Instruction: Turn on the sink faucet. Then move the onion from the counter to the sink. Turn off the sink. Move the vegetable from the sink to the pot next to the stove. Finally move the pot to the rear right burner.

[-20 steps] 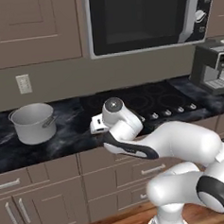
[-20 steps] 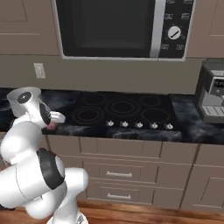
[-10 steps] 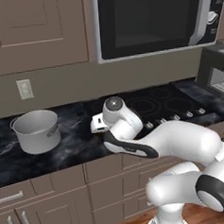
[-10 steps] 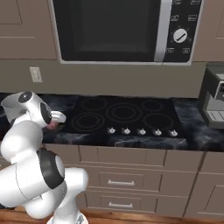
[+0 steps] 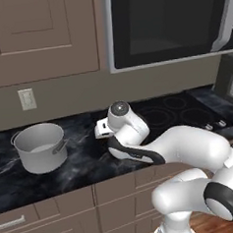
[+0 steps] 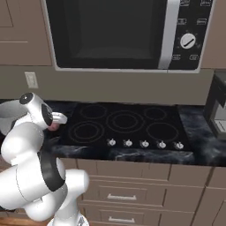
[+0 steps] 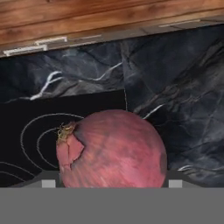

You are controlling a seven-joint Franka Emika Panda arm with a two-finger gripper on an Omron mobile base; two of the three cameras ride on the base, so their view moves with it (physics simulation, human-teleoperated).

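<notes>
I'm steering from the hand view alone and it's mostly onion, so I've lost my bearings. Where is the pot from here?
Observer: In the left base view the pot stands on the counter, off to the arm's left and well apart from it.
Operator: Anything in it?
Observer: Its inside looks plain grey; I see nothing in it.
Operator: And the stove?
Observer: In the right base view the stove lies to the right of the hand. The onion hangs in the hand near the stove's left edge, and there is no cookware on the rings.
</notes>
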